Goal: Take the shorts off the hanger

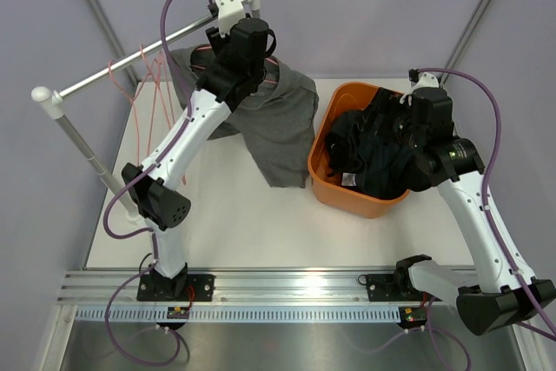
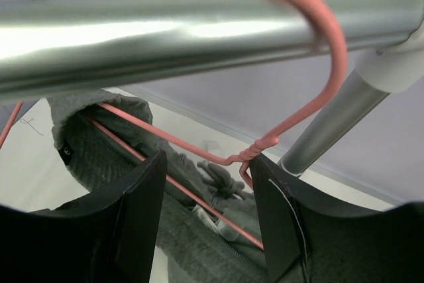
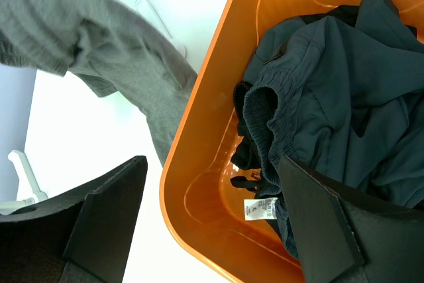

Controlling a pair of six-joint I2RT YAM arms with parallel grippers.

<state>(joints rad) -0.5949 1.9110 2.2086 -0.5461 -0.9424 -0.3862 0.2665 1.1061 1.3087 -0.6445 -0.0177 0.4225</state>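
One grey shorts (image 1: 282,128) beside basket rim (image 1: 314,155)

An orange plastic basket (image 1: 317,167) stands on the white worktop (image 1: 234,215) right of centre, while a shiny metal rail (image 1: 95,76) with white end fittings spans the far left corner on metal posts, grey walls rise behind, and a slotted aluminium strip (image 1: 287,288) runs along the near edge.

Pretty tight up top: the shiny metal rail (image 2: 165,31) runs straight across above the left gripper (image 2: 207,164), with the pink wire hanger (image 2: 334,64) hooked over it. The white table (image 1: 234,223) beside the orange plastic basket (image 1: 323,182) has room.
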